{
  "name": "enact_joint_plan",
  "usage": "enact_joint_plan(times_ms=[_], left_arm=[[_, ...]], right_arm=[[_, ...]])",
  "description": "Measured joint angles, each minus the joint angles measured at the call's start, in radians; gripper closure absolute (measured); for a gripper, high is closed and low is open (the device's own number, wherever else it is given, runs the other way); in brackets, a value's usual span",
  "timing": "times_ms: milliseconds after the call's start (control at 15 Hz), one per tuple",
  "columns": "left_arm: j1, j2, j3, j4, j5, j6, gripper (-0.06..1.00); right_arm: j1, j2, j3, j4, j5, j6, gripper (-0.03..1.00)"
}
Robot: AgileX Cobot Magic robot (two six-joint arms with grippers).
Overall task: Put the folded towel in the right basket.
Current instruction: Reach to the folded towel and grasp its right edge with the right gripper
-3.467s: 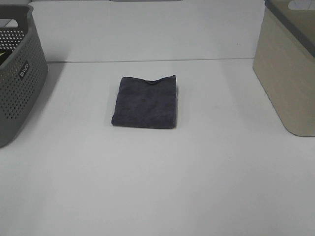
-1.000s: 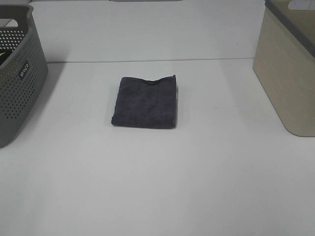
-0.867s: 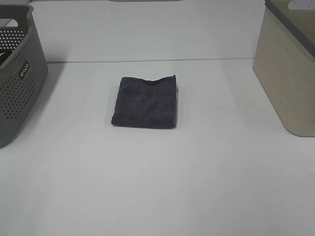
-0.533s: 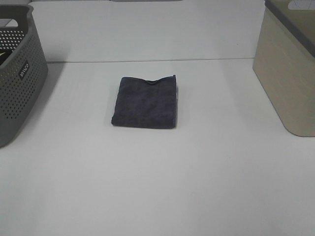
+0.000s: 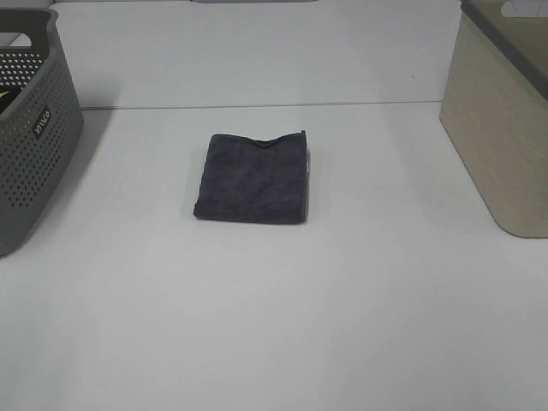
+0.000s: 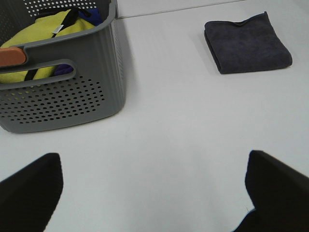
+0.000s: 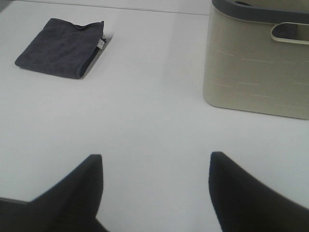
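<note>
A folded dark grey towel (image 5: pixel 253 177) lies flat on the white table, midway between the two baskets. It also shows in the left wrist view (image 6: pixel 247 42) and the right wrist view (image 7: pixel 60 47). The right basket (image 5: pixel 505 120) is beige with a grey rim and stands at the table's right edge; it shows in the right wrist view (image 7: pixel 258 65) too. My left gripper (image 6: pixel 152 193) is open and empty, well short of the towel. My right gripper (image 7: pixel 154 193) is open and empty, between towel and basket but back from both. Neither arm shows in the high view.
A grey perforated basket (image 5: pixel 30 128) stands at the left edge; in the left wrist view (image 6: pixel 72 82) it holds yellow and blue cloths. A wall seam runs behind the table.
</note>
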Motion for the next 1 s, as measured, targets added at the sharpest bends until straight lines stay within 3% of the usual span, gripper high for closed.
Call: enact_joint_plan(times_ms=[267, 667, 733, 1000], left_arm=[[0.000, 0.000, 0.000, 0.000, 0.000, 0.000, -0.03], [0.000, 0.000, 0.000, 0.000, 0.000, 0.000, -0.03], [0.000, 0.000, 0.000, 0.000, 0.000, 0.000, -0.03], [0.000, 0.000, 0.000, 0.000, 0.000, 0.000, -0.03]], right_arm=[[0.000, 0.218, -0.043, 0.000, -0.050, 0.036, 0.36], [0.000, 0.714, -0.263, 0.088, -0.136, 0.043, 0.36], [0.000, 0.900, -0.387, 0.098, -0.136, 0.019, 0.35], [0.000, 1.204, -0.637, 0.143, -0.141, -0.008, 0.34]])
